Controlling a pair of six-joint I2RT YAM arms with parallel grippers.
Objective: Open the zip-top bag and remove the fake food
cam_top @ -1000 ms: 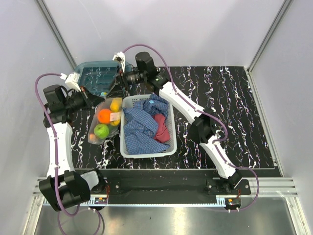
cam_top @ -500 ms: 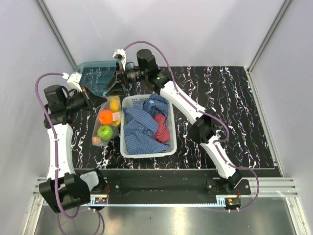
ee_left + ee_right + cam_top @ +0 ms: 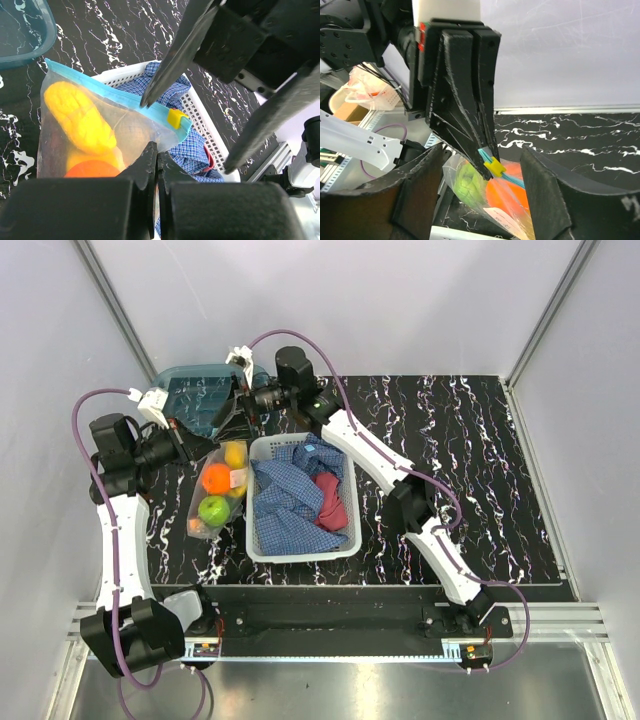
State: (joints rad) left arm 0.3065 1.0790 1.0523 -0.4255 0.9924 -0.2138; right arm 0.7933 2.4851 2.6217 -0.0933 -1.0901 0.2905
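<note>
The zip-top bag (image 3: 218, 495) hangs tilted to the left of the basket, with orange (image 3: 215, 478), yellow (image 3: 236, 453) and lime-green (image 3: 212, 510) fake food inside. My left gripper (image 3: 190, 445) is shut on the bag's top edge; in the left wrist view (image 3: 157, 150) the plastic is pinched beside the teal zip strip (image 3: 115, 92). A yellow slider (image 3: 176, 118) sits at the strip's end. My right gripper (image 3: 228, 412) is open, its fingers (image 3: 420, 195) either side of the slider (image 3: 494, 167) without touching it. The orange piece (image 3: 512, 192) and green piece (image 3: 470, 182) show through the plastic.
A white basket (image 3: 250, 540) with a blue checked shirt (image 3: 290, 495) and a red cloth (image 3: 332, 502) stands right beside the bag. A teal translucent bin (image 3: 195, 390) sits behind the bag at the back left. The table runs to the right.
My right gripper has barely moved and is still near the slider. The bag has been pulled narrower and tauter under my left gripper.
</note>
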